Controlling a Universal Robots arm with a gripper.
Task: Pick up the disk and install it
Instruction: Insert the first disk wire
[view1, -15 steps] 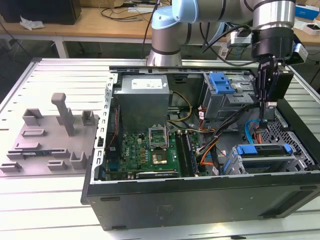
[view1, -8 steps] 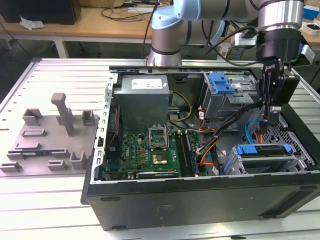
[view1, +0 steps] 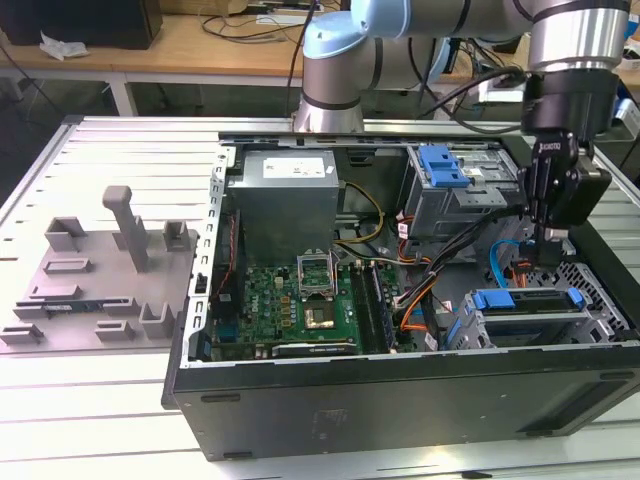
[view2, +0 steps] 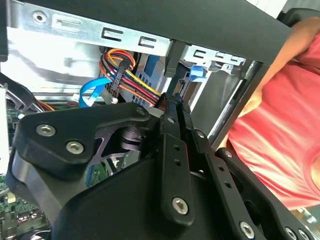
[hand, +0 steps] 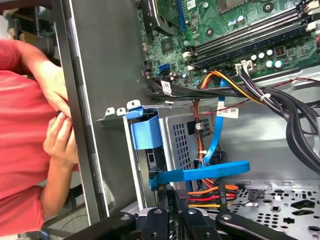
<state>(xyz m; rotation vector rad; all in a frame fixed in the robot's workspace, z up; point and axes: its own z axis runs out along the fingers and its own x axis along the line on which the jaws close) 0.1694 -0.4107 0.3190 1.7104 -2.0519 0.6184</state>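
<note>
The disk (view1: 527, 300) lies flat in the drive cage at the corner of the open computer case (view1: 400, 390) on the exterior view's right, its bright blue carrier rail running along its top edge. In the first wrist view a flat blue cable (hand: 200, 173) crosses in front of the perforated metal cage, and the drive's body is mostly hidden. My gripper (view1: 552, 256) hangs just above and behind the disk, apart from it. In the second wrist view its black fingers (view2: 172, 107) are closed on something thin, close to a bundle of coloured power cables (view2: 125, 67).
A person in a red shirt (hand: 20, 125) stands close outside the case wall, hands together. Inside are the motherboard (view1: 300, 300), the power supply (view1: 285, 195), a blue-latched upper cage (view1: 445, 170) and loose cables. A grey fixture plate (view1: 100, 280) lies beside the case.
</note>
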